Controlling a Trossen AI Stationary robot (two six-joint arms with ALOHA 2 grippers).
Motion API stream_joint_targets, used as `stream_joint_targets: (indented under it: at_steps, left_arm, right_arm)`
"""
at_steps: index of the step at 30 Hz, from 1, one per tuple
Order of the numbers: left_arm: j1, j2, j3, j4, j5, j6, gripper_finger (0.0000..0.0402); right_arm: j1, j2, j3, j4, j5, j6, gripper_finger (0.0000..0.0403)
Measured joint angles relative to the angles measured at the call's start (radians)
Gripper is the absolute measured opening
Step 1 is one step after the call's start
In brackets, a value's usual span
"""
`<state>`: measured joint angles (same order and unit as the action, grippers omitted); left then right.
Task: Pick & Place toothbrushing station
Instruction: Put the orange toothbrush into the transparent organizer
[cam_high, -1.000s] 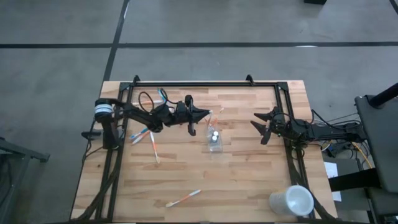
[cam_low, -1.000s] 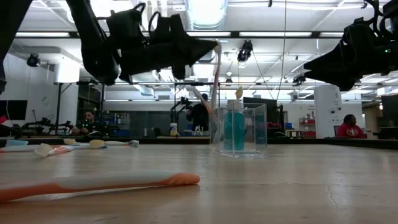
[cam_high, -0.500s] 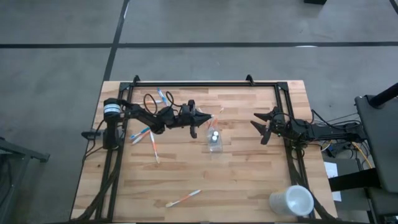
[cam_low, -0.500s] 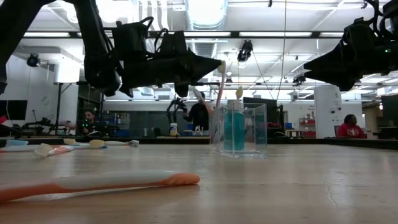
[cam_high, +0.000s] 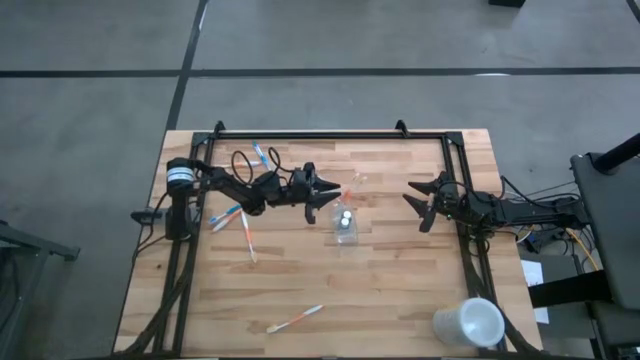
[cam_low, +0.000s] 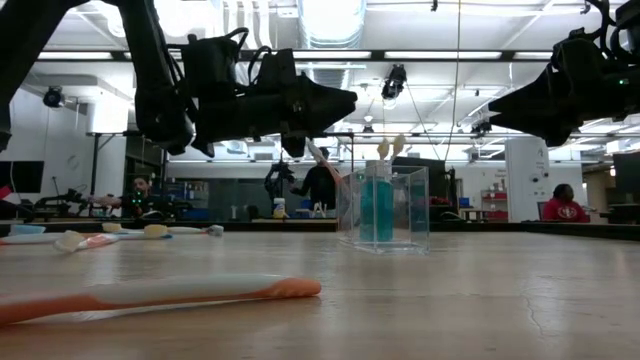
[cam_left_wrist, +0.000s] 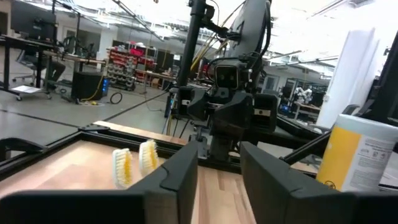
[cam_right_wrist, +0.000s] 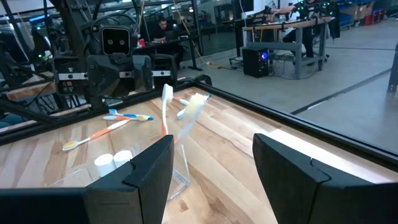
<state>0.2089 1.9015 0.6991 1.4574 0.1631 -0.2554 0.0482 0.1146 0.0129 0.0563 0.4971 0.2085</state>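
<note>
left gripper (cam_high: 322, 190): fingers parted, we see nothing held, mid frame
right gripper (cam_high: 412, 202): gaping, idle
clear cup (cam_low: 386, 208): we see two brushes in it

A white canister stands upright at the lower right of the wooden surface (cam_high: 390, 290) in the high view. A wipes canister (cam_left_wrist: 359, 155) stands at the right of the left wrist view. People (cam_low: 562, 203) sit in the low view's background.
</note>
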Motion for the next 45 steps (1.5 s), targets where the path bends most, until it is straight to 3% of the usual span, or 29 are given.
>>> stream_joint_targets:
  at_steps: [6, 10, 12, 16, 21, 25, 28, 34, 40, 45]
  left_arm:
    - [0.000, -0.003, 0.001, 0.013, 0.005, -0.002, 0.0133]
    - [0.011, -0.034, 0.023, 0.031, 0.069, -0.006, 0.0131]
    - [0.021, -0.069, 0.038, -0.036, 0.118, -0.009, 0.0131]
    - [0.032, -0.179, 0.092, -0.337, 0.179, 0.015, 0.0131]
    - [0.031, -0.361, 0.213, -0.911, 0.188, 0.161, 0.0131]
    - [0.023, -0.481, 0.308, -1.324, 0.136, 0.220, 0.0131]
    - [0.020, -0.557, 0.340, -1.550, 0.067, 0.159, 0.0131]
    - [0.013, -0.705, 0.310, -1.846, -0.078, -0.098, 0.0131]
    - [-0.013, -0.824, 0.252, -2.075, -0.049, -0.190, 0.0131]
    - [-0.033, -0.887, 0.171, -2.149, -0.006, -0.422, 0.0131]
  right_arm:
    - [0.000, 0.000, 0.000, 0.000, 0.000, 0.000, 0.0215]
    - [0.000, 0.000, 0.000, 0.000, 0.000, 0.000, 0.0215]
    - [0.000, 0.000, 0.000, 0.000, 0.000, 0.000, 0.0215]
    - [0.000, 0.000, 0.000, 0.000, 0.000, 0.000, 0.0215]
    - [0.000, 0.000, 0.000, 0.000, 0.000, 0.000, 0.0215]
    - [0.000, 0.000, 0.000, 0.000, 0.000, 0.000, 0.0215]
    - [0.000, 0.000, 0.000, 0.000, 0.000, 0.000, 0.0215]
    - [0.000, 0.000, 0.000, 0.000, 0.000, 0.000, 0.0215]
    - [0.000, 0.000, 0.000, 0.000, 0.000, 0.000, 0.0215]
    - [0.000, -0.001, 0.000, 0.000, 0.000, 0.000, 0.0215]
